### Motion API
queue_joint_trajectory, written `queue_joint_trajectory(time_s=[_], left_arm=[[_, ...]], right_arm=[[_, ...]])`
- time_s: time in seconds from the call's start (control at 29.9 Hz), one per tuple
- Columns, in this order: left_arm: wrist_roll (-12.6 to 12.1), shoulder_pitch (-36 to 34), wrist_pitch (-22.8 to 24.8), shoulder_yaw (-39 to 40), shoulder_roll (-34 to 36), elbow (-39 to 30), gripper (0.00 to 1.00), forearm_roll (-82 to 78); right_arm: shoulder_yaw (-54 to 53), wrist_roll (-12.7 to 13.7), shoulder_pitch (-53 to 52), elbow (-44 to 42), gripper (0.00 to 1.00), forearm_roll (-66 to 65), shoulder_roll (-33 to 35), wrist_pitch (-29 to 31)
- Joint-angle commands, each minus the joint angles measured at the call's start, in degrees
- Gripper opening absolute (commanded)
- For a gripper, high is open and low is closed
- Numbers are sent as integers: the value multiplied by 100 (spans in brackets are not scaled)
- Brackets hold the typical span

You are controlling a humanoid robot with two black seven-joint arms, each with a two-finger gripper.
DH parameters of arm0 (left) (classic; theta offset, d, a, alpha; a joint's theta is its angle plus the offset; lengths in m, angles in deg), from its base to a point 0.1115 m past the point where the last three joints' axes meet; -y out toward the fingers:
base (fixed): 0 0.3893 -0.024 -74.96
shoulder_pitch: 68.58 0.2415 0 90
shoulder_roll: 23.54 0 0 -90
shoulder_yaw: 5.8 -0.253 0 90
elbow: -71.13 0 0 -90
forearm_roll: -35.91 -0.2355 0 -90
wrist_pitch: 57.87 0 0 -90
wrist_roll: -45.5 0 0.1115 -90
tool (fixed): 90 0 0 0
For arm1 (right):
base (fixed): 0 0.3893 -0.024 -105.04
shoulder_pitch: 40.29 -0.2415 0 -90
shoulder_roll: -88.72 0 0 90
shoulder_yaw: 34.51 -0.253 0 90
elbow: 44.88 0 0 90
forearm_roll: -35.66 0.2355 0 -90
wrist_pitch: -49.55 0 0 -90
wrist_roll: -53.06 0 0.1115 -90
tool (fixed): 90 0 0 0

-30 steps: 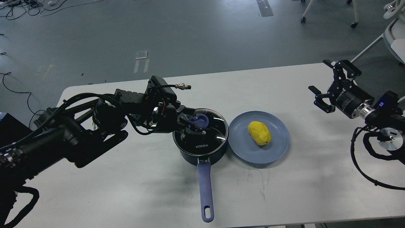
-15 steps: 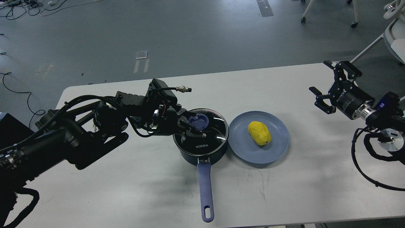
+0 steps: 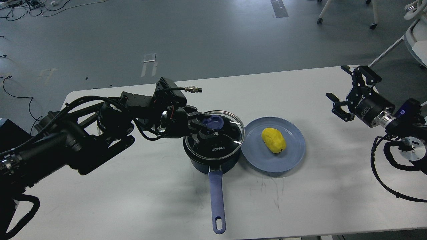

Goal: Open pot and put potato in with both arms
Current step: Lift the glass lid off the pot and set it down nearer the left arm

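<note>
Gripping the blue knob [image 3: 213, 122] of the round glass lid [image 3: 215, 136], the left tool [image 3: 204, 129] held it slightly raised and tilted over the dark blue pot [image 3: 213, 160] near the counter's [image 3: 133, 200] middle. The yellow potato [image 3: 273, 140] lay on the blue round plate [image 3: 290, 160] just beside the pot, its long axis running toward the near right corner. The right tool [image 3: 343, 96], fingers apart, hovered over the right edge, farther from the potato.

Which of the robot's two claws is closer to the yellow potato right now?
The left. The left gripper is clamped on the lid knob of the pot just beside the potato. The right gripper hangs open near the table's far right edge, much farther off.
</note>
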Motion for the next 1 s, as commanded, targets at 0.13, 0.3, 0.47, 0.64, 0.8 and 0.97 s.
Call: queue_joint_trajectory(time_s=[0.13, 0.3, 0.47, 0.64, 0.8, 0.97], left_arm=[[176, -134, -416, 11, 1060, -292, 49, 171], [176, 6, -1024, -50, 1905, -293, 49, 216], [176, 647, -1630, -262, 2661, -240, 49, 225], [176, 1341, -1938, -270, 2829, -91, 49, 234], [176, 1667, -2158, -262, 2732, 366, 50, 234], [176, 1800, -2246, -262, 2513, 823, 50, 260]], right_arm=[[-8, 0, 0, -10, 100, 0, 0, 0], [-8, 0, -9, -2, 100, 0, 9, 0], [1, 0, 0, -10, 100, 0, 0, 0], [1, 0, 0, -10, 100, 0, 0, 0], [1, 0, 8, -10, 100, 0, 0, 0], [1, 0, 8, -19, 100, 0, 0, 0]])
